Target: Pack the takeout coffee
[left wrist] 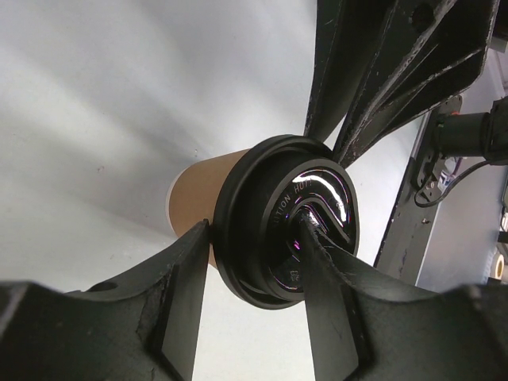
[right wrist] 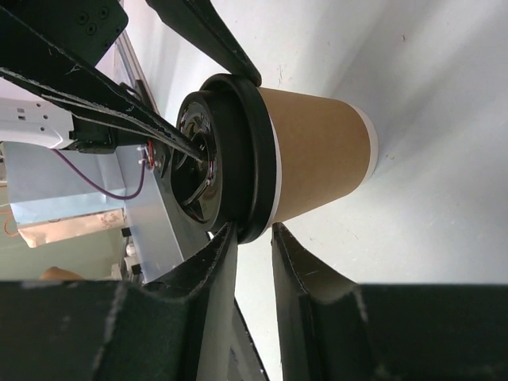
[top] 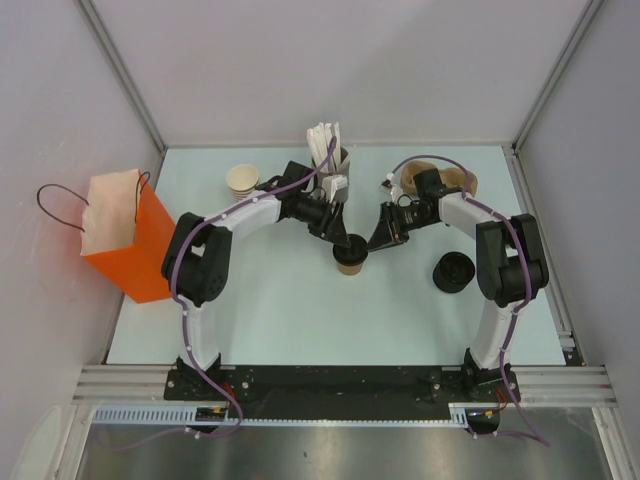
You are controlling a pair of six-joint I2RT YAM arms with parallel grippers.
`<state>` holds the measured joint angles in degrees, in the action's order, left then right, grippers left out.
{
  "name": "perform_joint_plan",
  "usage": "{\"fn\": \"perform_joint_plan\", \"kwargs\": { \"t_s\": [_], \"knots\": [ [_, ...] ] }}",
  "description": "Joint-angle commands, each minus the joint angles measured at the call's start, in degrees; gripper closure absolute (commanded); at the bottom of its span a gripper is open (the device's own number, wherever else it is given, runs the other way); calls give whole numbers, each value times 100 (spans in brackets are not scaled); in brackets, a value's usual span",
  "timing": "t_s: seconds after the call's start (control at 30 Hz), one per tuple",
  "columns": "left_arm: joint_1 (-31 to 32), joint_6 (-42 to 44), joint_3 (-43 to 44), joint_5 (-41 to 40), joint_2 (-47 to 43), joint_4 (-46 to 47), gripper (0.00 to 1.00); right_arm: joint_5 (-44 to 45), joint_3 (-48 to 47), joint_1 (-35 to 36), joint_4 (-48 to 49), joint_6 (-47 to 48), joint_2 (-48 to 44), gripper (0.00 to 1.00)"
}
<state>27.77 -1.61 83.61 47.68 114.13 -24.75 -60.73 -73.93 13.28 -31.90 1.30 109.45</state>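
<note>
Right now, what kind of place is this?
Probably a robot test booth, not a café: plain walls around the table, bolted-down robot arms, a takeout coffee and orange bag.

Bright, even overhead light, soft shadows; violet glare on the black lid (left wrist: 317,208) — my near fingers (left wrist: 175,317) blur.

**Matt paper cup, glossy lid, scuffed black fingers**

The takeout coffee (right wrist: 317,155) is smooth, matt tan-brown paper with a pale band at each end. Its lid (left wrist: 294,230) is black plastic, glossy enough to mirror the lights. The fingers (left wrist: 178,309) of the left gripper (left wrist: 254,254) are matt black plastic, scratched pale along the edges. At the left of the top view the orange bag (top: 140,250) looks like matt paper. The table (top: 300,320) is pale and matt, and the rail (top: 560,382) along its near edge is bare metal.
</note>
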Motion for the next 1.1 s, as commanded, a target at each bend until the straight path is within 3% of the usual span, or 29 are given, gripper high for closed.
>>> {"fn": "perform_joint_plan", "kwargs": {
  "t_s": [0.0, 0.83, 1.07],
  "knots": [
    [132, 275, -64, -804, 198, -179, 49, 219, -25, 79, 202, -25, 156, 72],
    [150, 653, -29, -1085, 321, -548, 55, 2389, -34, 307, 105, -7, 507, 75],
    [167, 776, -29, -1235, 347, -645, 57, 2110, -200, 254, 53, 46, 226, 72]
  ]
}}
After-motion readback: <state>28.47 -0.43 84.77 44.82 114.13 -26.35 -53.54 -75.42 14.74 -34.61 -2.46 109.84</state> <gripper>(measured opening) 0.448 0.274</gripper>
